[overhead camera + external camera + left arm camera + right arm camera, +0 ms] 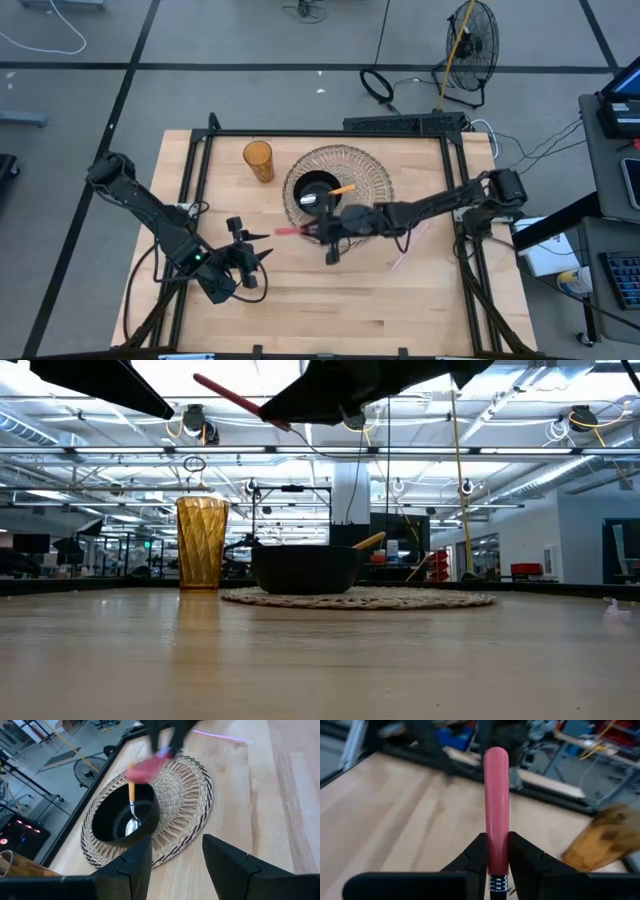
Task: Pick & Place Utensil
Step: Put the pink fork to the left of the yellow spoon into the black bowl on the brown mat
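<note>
Above the woven mat (375,180), near its front edge, I hold the right gripper (328,232) clamped on a pink-handled utensil (496,805); the right wrist view shows the handle pinched between both fingers (476,851) and pointing straight ahead. From the low view the utensil (240,402) hangs well clear of the table (400,310), raised and tilted. On the mat sits the black bowl (315,190), which already contains a spoon with an orange handle (131,795) leaning on its rim. An amber cup (259,160) stands just beside the mat.

Step in hand, as I judge it: transport, with the pick complete and the placement not yet made. I take the bowl as the likely destination, though the task does not name one. The next move calls for carrying the handle over the bowl's mouth, lowering it, and avoiding the spoon before I release.

My left gripper (172,862) waits over the front left of the table, fingers spread apart and holding nothing, facing the bowl.
</note>
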